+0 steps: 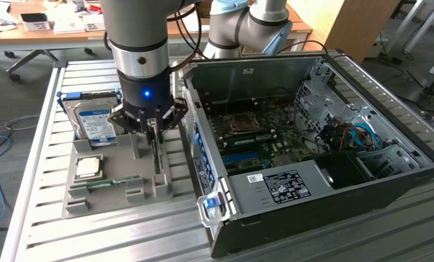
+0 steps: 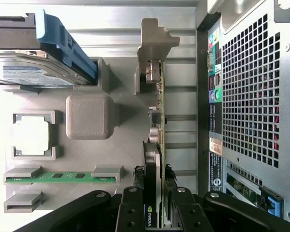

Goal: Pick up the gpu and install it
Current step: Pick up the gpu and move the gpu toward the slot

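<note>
The gpu (image 1: pixel 157 155) stands on edge in a slot of the grey holder tray (image 1: pixel 114 199), just left of the open computer case (image 1: pixel 391 180) in the exterior view. In the wrist view the gpu (image 2: pixel 160 111) shows edge-on: a green board with a black cooler and a silver bracket at its far end. My gripper (image 1: pixel 155 131) hangs straight above it. Its black fingers (image 2: pixel 131 210) press against both faces of the card at the cooler end, so my gripper (image 2: pixel 156 212) is shut on it. The card's lower edge still sits in the holder.
On the same tray are a hard drive (image 1: pixel 93 123) with a blue-white label, a CPU (image 1: pixel 89 166) and a thin RAM stick (image 1: pixel 103 183). The case lies open with its motherboard (image 1: pixel 253 136) exposed. A second arm (image 1: pixel 246 27) stands behind the case.
</note>
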You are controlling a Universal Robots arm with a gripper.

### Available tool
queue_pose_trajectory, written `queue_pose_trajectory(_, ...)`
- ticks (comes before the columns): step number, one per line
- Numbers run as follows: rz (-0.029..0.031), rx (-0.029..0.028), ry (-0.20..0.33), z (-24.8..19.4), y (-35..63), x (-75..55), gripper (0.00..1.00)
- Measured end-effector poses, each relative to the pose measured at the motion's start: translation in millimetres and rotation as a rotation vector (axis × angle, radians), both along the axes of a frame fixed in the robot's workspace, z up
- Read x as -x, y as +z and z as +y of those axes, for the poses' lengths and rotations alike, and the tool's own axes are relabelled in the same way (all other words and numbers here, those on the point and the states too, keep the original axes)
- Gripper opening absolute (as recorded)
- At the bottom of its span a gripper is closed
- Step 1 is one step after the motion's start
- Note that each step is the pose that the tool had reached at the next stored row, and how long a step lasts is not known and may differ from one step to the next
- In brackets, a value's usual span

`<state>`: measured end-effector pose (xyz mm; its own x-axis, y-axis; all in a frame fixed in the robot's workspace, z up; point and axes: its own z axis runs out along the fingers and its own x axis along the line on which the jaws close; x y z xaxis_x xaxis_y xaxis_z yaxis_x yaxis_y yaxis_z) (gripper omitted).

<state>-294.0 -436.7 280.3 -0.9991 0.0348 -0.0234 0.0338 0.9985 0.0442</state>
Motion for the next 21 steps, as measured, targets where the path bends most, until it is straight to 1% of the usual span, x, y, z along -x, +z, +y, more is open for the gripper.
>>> queue_pose_trajectory(3,0.0000,0.0000,0.000,0.0,0.1,0.0,0.27)
queue_pose_trajectory(6,0.0001,0.0000,0.000,0.0,3.3,0.0,0.27)
queue_pose_trajectory(12,0.0000,0.0000,0.000,0.0,14.0,0.0,0.27)
queue_pose_trajectory(21,0.0000,0.0000,0.000,0.0,26.1,0.0,0.27)
